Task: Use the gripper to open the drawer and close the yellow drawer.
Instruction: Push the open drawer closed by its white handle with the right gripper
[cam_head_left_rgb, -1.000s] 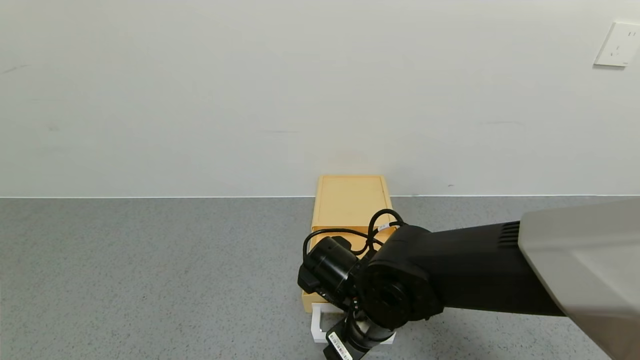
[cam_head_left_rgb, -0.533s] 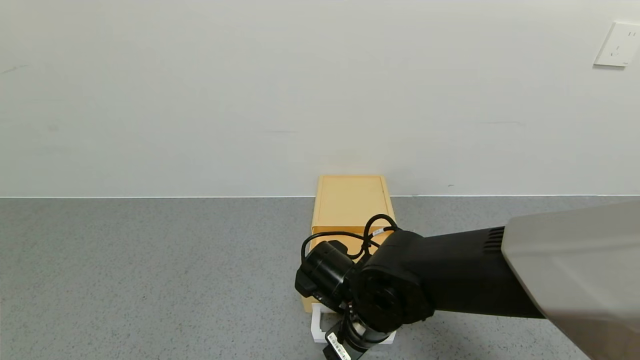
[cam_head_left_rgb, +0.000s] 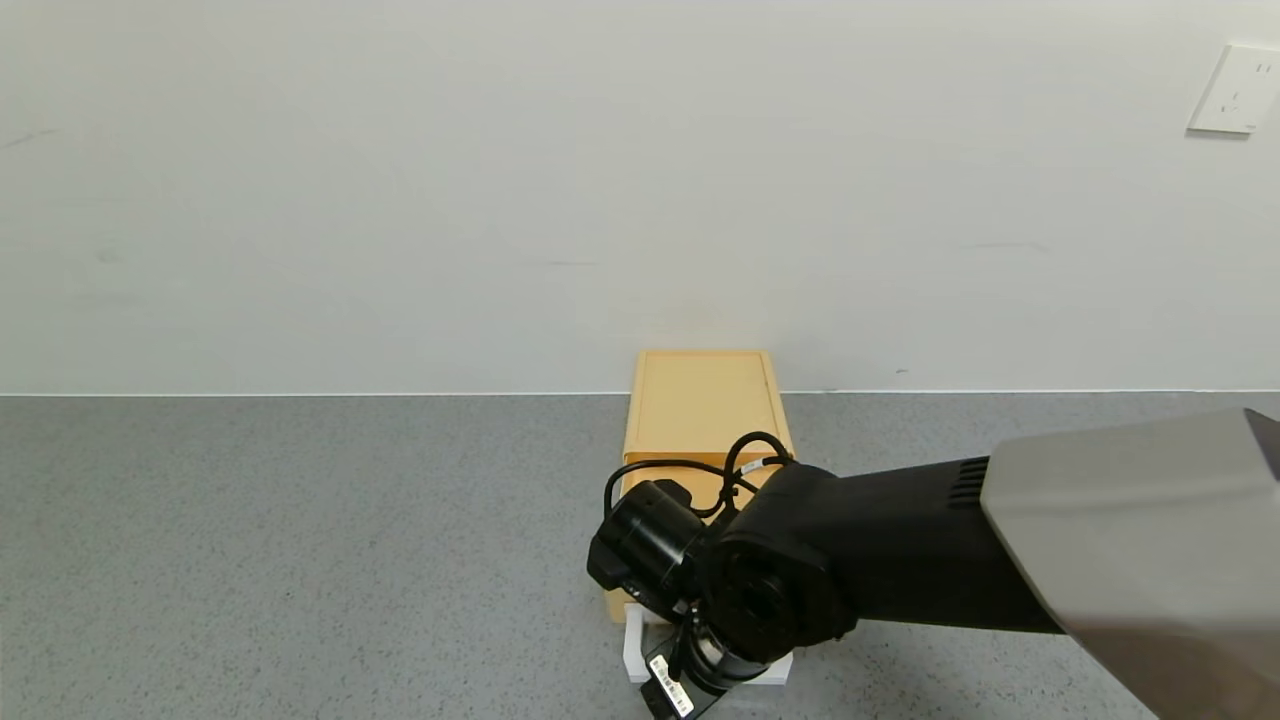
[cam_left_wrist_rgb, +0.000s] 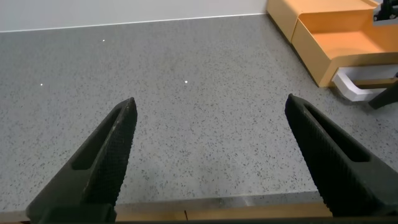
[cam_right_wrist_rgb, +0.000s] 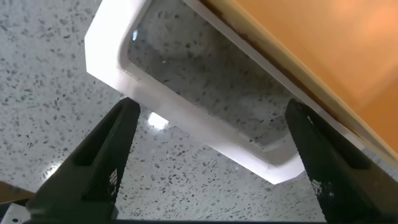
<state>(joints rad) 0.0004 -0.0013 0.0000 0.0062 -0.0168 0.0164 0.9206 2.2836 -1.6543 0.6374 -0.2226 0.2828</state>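
Drawer handle between spread right pincer fingers.

My drawer is yellow-tan, sliding in a matching yellow casing, and its loop handle is plain white. The tabletop beneath is grey, speckled with dark and light flecks. My right gripper has black jaws; my left gripper is black too.
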